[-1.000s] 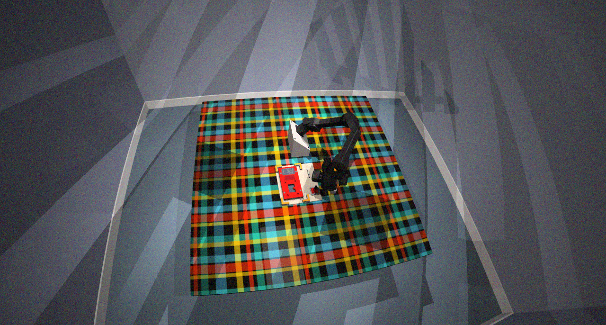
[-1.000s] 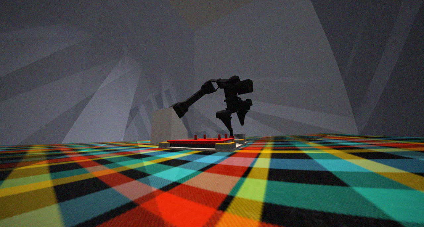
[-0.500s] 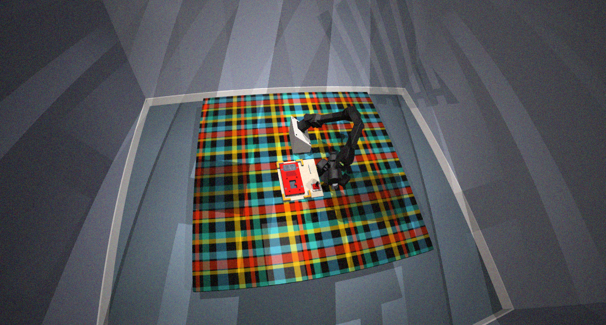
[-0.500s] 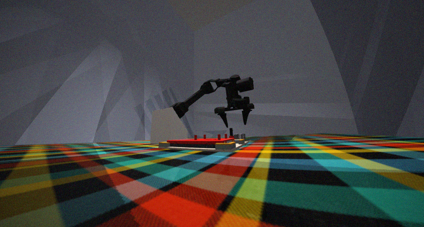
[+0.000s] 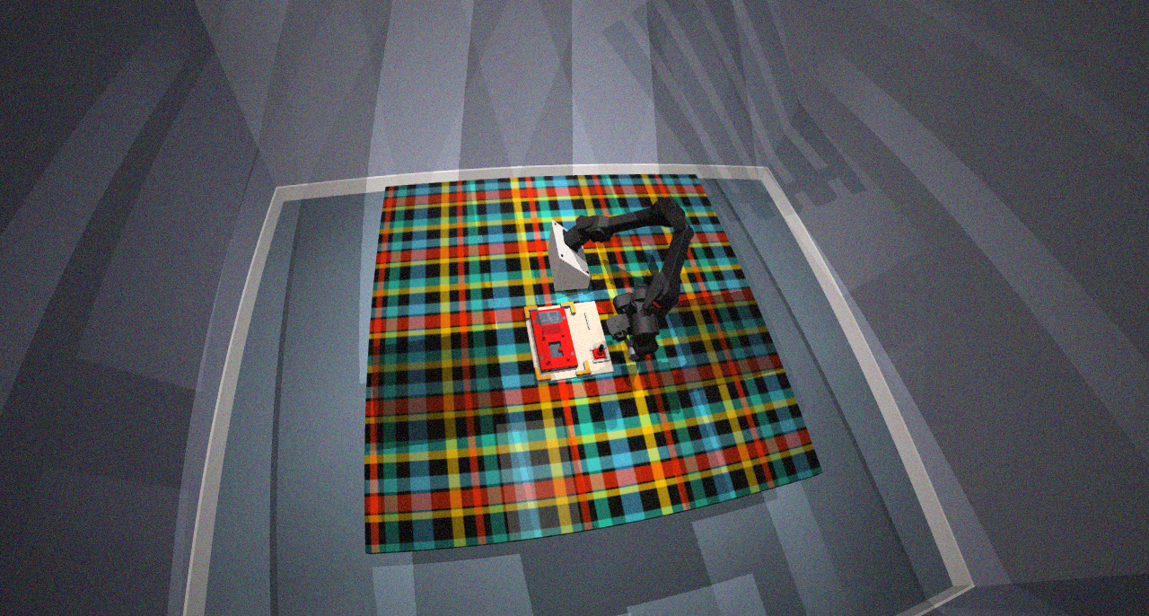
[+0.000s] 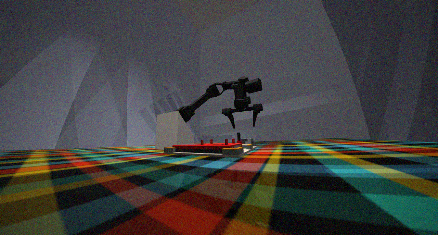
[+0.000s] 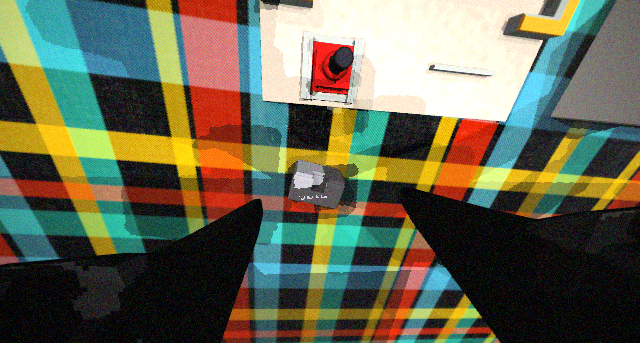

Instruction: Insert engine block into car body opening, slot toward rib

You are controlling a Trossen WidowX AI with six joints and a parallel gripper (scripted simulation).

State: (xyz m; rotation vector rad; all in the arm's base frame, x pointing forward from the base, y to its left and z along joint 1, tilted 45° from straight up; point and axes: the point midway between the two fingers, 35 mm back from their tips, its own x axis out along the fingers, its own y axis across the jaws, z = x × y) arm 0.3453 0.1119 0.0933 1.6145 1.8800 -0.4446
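Observation:
The engine block (image 7: 316,185), small and grey with a lighter top part, lies on the plaid cloth off the board's edge, turned slightly. The arm hides it in the top view. My gripper (image 6: 244,127) (image 7: 332,199) is open and empty, pointing down. Its fingertips hang above the cloth on either side of the block in the wrist view, clear of it. The red car body (image 5: 566,338) (image 6: 208,146) lies flat on the board, with its opening (image 5: 555,349) in the lower half and no block in it. I cannot make out the rib or the block's slot.
The cream board (image 5: 590,327) (image 7: 390,33) carries a red piece (image 5: 599,354) (image 7: 318,75) with an upright black knob, close to the block, and a thin slot or bar (image 7: 461,70). Yellow corner brackets (image 7: 542,25) surround the car body. The arm's grey-white base (image 5: 572,277) (image 6: 166,129) stands behind the board.

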